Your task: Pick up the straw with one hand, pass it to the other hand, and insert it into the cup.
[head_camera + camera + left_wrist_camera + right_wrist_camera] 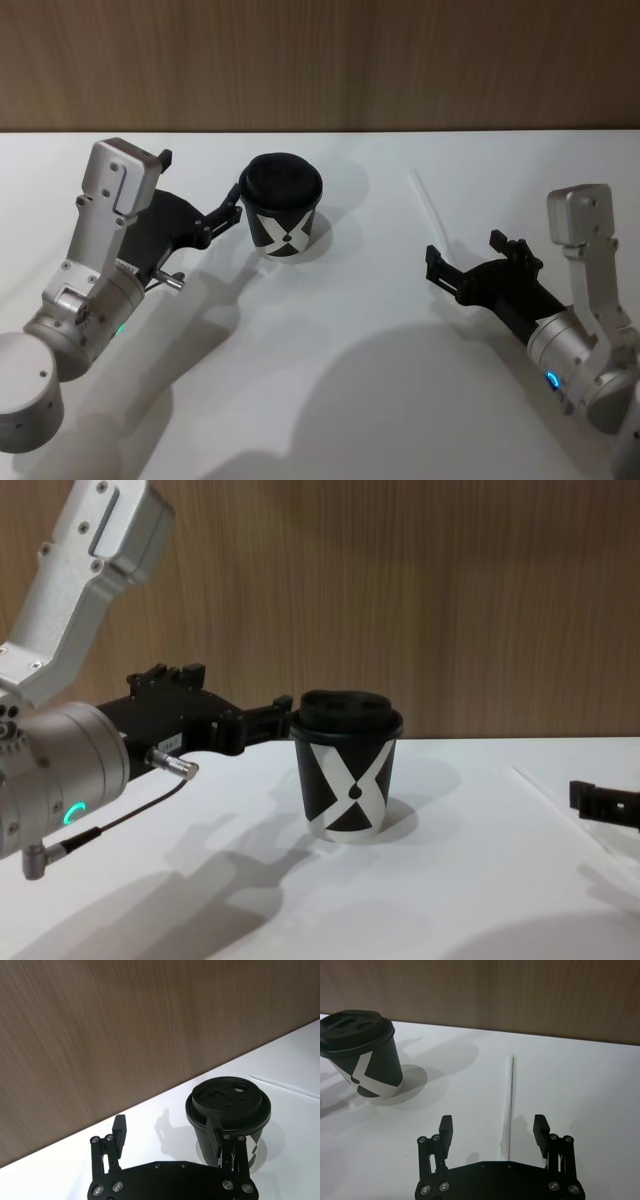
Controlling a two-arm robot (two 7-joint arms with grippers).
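White straw [424, 202] just beyond right claw [465, 247]

Robot test bench (lab or demo room, cannot tell which), plain white table [330, 400], wood-panelled wall [320, 60] behind

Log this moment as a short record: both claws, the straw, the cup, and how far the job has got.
Left claw: open, beside the cup, one finger close to its lid; contact unclear
Right claw: open, the straw's near end lying between its fingers, not gripped
Straw: flat on the table, to the right of the cup, apart from it
Cup: upright, lid on
Stage: straw not yet picked up
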